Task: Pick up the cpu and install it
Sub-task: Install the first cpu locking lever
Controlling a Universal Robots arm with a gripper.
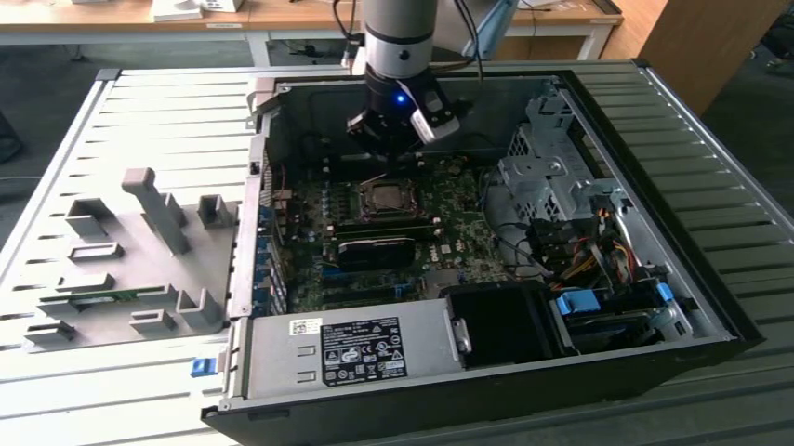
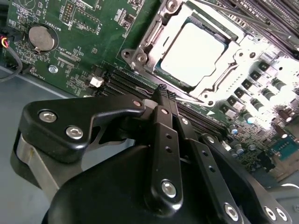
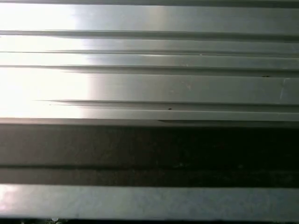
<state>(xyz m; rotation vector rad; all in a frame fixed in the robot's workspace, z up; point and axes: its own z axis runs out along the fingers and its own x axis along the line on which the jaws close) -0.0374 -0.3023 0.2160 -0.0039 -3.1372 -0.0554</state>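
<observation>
An open desktop computer case (image 1: 694, 177) lies on its side on a ribbed grey metal counter (image 1: 149, 121), its green motherboard (image 1: 422, 223) facing up. A grey robot arm (image 1: 400, 32) reaches down into the case from above, and its black claw (image 1: 387, 149) hangs just above the board, near the processor socket. In the second wrist view the claw (image 2: 164, 93) has its two black fingers (image 2: 161, 121) pressed together with nothing between them. The cpu (image 2: 194, 53), a flat square chip with a pale silver top, sits inside the metal socket frame (image 2: 224, 84) on the motherboard, just beyond the fingertips and not touching them; in the exterior view the cpu (image 1: 381, 196) is a small square directly below the claw. A round coin battery (image 2: 41, 37) sits on the board well apart from the socket. On the counter, toward the exterior view's left, stands a grey plastic fixture (image 1: 137, 269) of upright blocks (beside the case, not touching the arm). The first wrist view shows ribbed metal slats (image 3: 149, 84).
</observation>
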